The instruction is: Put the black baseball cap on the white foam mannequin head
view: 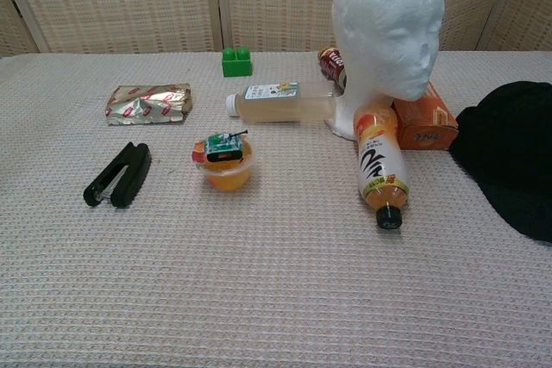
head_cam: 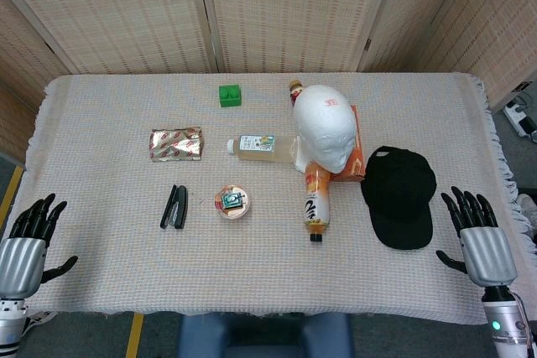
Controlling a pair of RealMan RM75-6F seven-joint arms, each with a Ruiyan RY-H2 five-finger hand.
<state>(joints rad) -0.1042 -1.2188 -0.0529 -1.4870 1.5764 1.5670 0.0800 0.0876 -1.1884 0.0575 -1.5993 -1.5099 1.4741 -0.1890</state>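
Observation:
The black baseball cap lies flat on the table's right side, brim toward the front; the chest view shows the cap at its right edge. The white foam mannequin head stands upright just left of the cap, and in the chest view the mannequin head faces right. My right hand hovers at the table's right front edge, fingers spread, holding nothing, a little right of the cap. My left hand hangs at the left front edge, fingers apart and empty. Neither hand shows in the chest view.
An orange drink bottle lies in front of the mannequin head, an orange box to its right, a clear bottle to its left. Further left are a jelly cup, black stapler, foil packet and green block.

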